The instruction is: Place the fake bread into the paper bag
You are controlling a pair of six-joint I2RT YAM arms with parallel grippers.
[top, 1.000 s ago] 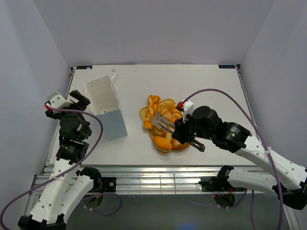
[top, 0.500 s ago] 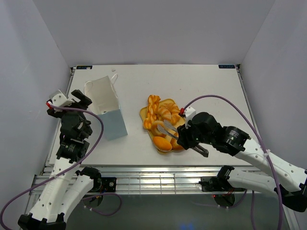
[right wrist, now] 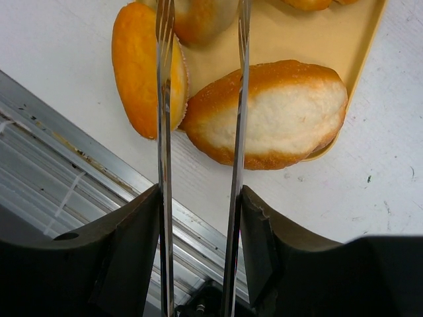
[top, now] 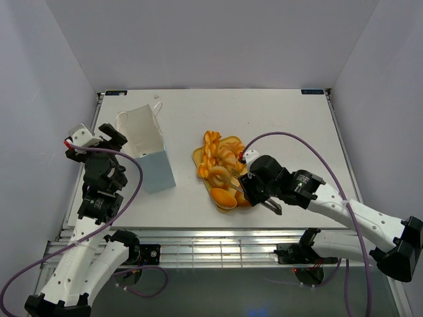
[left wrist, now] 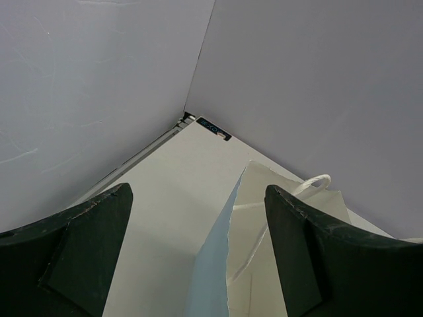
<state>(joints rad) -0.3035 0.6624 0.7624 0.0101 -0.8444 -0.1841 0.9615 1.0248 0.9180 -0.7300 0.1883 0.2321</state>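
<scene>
The fake bread [top: 221, 168] is a heap of golden pastries on a flat yellow tray [top: 198, 156] at mid table. My right gripper [top: 256, 191] holds metal tongs [top: 232, 181]. In the right wrist view the two tong arms [right wrist: 163, 132] stand apart over two oval rolls [right wrist: 274, 115] at the tray's near end, gripping neither. The white and pale-blue paper bag [top: 145, 148] stands open at the left. My left gripper [top: 109, 140] is open beside it, with the bag's torn rim [left wrist: 221, 251] and cord handle [left wrist: 316, 183] beyond its fingers [left wrist: 86, 244].
One oval roll [right wrist: 140, 69] lies partly off the tray [right wrist: 330, 46] on the white table. The table's near edge and metal rail [right wrist: 73, 172] run just below the tongs. Grey walls close in the table on three sides.
My right arm has lowered the tongs toward the rolls at the tray's near end. The left arm has barely moved.
</scene>
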